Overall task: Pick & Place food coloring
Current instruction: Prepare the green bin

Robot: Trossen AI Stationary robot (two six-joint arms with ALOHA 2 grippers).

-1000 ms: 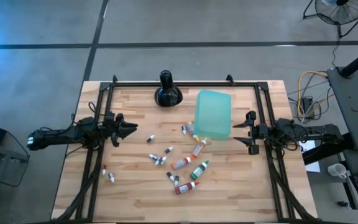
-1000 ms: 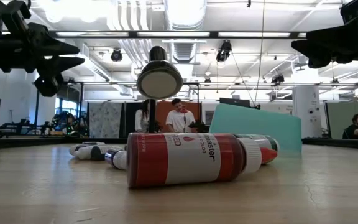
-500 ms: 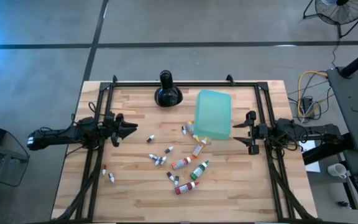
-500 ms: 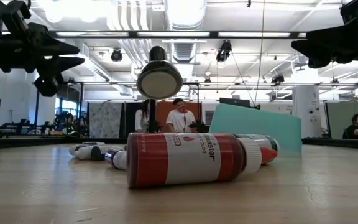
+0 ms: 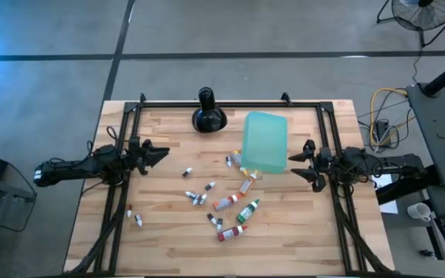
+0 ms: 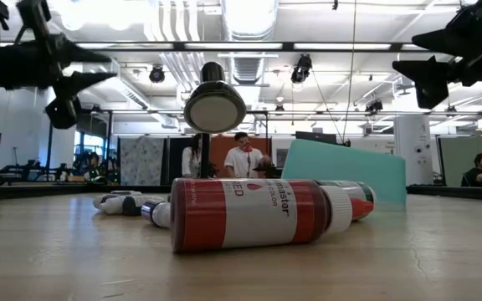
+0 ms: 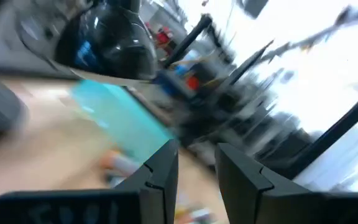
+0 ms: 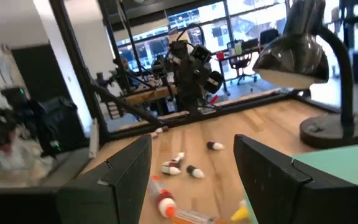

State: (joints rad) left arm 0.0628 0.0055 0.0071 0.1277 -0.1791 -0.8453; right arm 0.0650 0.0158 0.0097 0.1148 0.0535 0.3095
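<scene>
Seemingly empty, left claw (image 5: pixel 159 153) stands narrowly parted, right claw (image 5: pixel 303 164) wide apart, flanking scattered food coloring (image 5: pixel 225 204).

Scattered food coloring bottles (image 5: pixel 230 205) crowd the table (image 5: pixel 168 232) centre. A teal sheet (image 5: pixel 265 142) and black lamp (image 5: pixel 207 113) block the far side; bare wood lies along both side edges.

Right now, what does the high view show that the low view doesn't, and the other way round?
Only the high view shows the two small vials off by themselves on the left arm's side, and the whole wooden table. Only the low view shows people in the room behind and the red bottle's label. Both show the teal sheet, the black lamp, and both claws raised, holding nothing.
</scene>
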